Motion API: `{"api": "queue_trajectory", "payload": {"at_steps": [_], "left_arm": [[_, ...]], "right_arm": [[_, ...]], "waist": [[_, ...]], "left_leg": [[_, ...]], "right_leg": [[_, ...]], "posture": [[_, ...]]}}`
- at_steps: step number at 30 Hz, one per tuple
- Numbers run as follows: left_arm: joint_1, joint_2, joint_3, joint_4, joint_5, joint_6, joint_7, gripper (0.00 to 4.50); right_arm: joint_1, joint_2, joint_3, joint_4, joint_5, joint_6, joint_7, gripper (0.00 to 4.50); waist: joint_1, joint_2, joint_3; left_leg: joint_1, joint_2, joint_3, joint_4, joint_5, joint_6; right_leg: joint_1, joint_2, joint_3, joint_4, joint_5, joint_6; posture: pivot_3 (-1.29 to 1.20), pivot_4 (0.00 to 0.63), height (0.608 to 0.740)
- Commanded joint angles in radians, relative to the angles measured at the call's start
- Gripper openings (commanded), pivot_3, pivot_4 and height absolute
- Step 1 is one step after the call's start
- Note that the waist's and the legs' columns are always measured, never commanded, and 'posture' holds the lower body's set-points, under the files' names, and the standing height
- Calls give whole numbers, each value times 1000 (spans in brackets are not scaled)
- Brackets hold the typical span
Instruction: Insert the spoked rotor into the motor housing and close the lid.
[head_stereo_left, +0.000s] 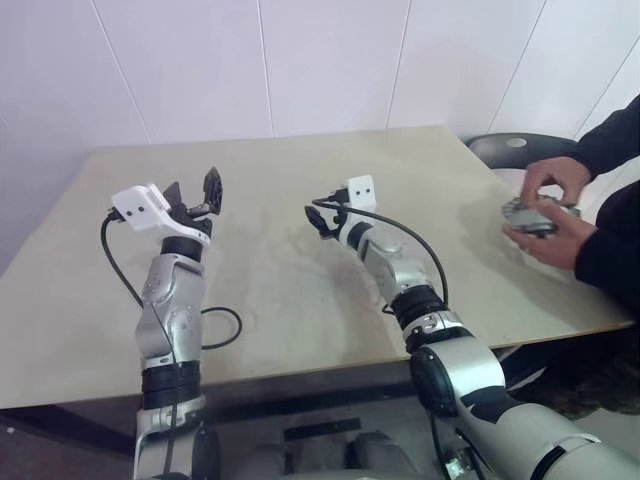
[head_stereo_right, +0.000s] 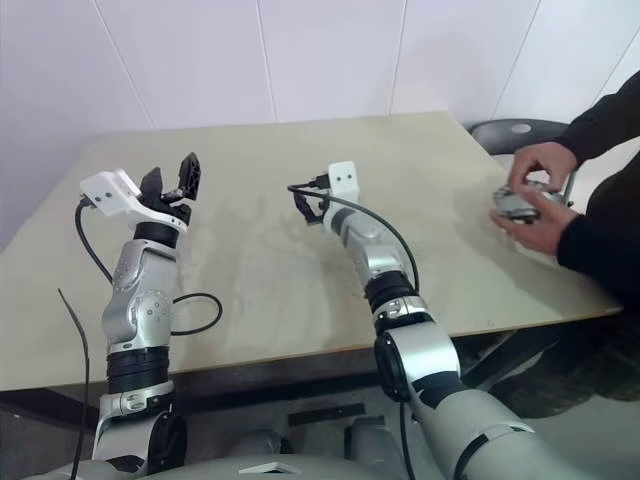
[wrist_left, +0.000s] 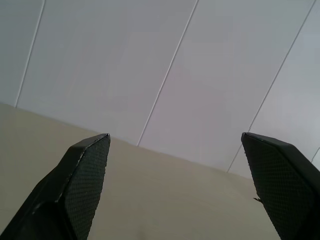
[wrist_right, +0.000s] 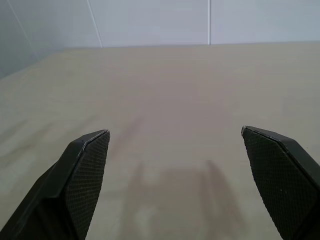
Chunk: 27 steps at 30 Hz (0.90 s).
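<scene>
At the table's right edge, a person's hands (head_stereo_left: 556, 215) hold a round silvery-grey part (head_stereo_left: 528, 217); I cannot tell whether it is the motor housing, the lid or the spoked rotor. My left gripper (head_stereo_left: 192, 192) is raised above the left side of the beige table (head_stereo_left: 290, 300), open and empty, pointing up toward the wall. My right gripper (head_stereo_left: 319, 216) hovers low over the table's middle, open with nothing between its fingers. The wrist views show both grippers, the left (wrist_left: 175, 140) and the right (wrist_right: 175, 132), spread wide.
A dark round seat (head_stereo_left: 515, 148) stands behind the table's far right corner. The person's dark sleeve (head_stereo_left: 612, 255) reaches over the right edge. A black cable (head_stereo_left: 222, 328) loops beside my left arm. White wall panels rise behind the table.
</scene>
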Motion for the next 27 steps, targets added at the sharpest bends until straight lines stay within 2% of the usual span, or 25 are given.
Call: {"api": "queue_trajectory", "payload": {"at_steps": [1, 27], "left_arm": [[-17, 5, -2, -27, 1, -10, -1, 4463], [-18, 13, -4, -28, 3, -12, -7, 4463]], "right_arm": [[-23, -9, -15, -31, 6, -14, -9, 4436], [-27, 1, -11, -19, 0, -29, -12, 4436]], "waist": [[0, 0, 0], [0, 0, 0]], "left_leg": [[0, 0, 0, 0, 0, 0], [0, 0, 0, 0, 0, 0]], "right_leg": [[0, 0, 0, 0, 0, 0], [0, 0, 0, 0, 0, 0]], "posture": [[0, 0, 740], [0, 0, 740]]}}
